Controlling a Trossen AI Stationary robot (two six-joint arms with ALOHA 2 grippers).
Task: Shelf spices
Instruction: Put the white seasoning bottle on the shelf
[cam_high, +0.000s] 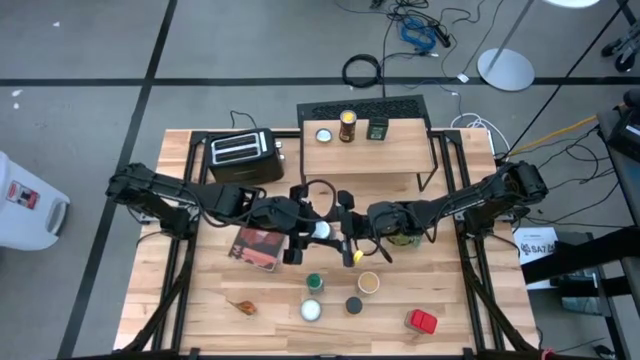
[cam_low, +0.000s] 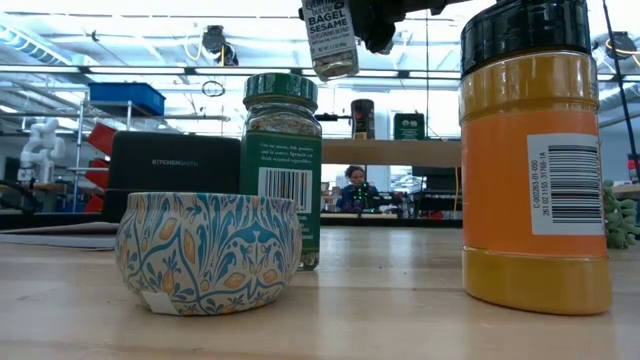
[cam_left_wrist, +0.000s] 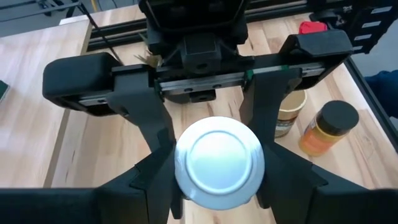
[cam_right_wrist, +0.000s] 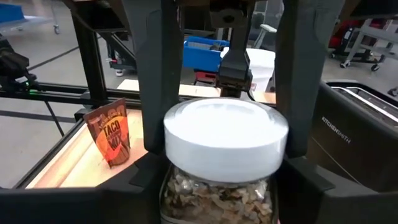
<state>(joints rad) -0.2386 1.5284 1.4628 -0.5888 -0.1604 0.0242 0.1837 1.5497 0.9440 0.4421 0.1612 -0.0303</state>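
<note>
A glass spice jar with a white lid (cam_high: 322, 230) hangs above the middle of the table between my two grippers. The low view shows its label (cam_low: 330, 35) high over the table. My left gripper (cam_high: 314, 228) comes at it from the table's left and is shut on it. My right gripper (cam_high: 333, 234) comes from the right and is also shut on it. The wooden shelf (cam_high: 400, 155) stands at the far edge with a white-topped jar (cam_high: 324, 135), a yellow-topped jar (cam_high: 347, 125) and a green tin (cam_high: 378, 129) on it. My left gripper pinches the jar between its two fingers (cam_left_wrist: 155, 186), on opposite sides just under the white lid (cam_left_wrist: 219, 163). It slants down from the table's left. The jar is upright and clear of the table. My right gripper pinches the same jar between its two fingers (cam_right_wrist: 140, 180), on opposite sides of the glass body (cam_right_wrist: 217, 199) below the lid. It comes nearly level from the table's right.
Loose things stand near the front edge: a green-topped jar (cam_high: 315, 283), a patterned bowl (cam_high: 311, 310), a black-topped jar (cam_high: 353, 305), a tan one (cam_high: 368, 283) and a red one (cam_high: 421, 320). A black toaster (cam_high: 240, 150) stands far left, and a reddish book (cam_high: 258, 245) lies under my left arm.
</note>
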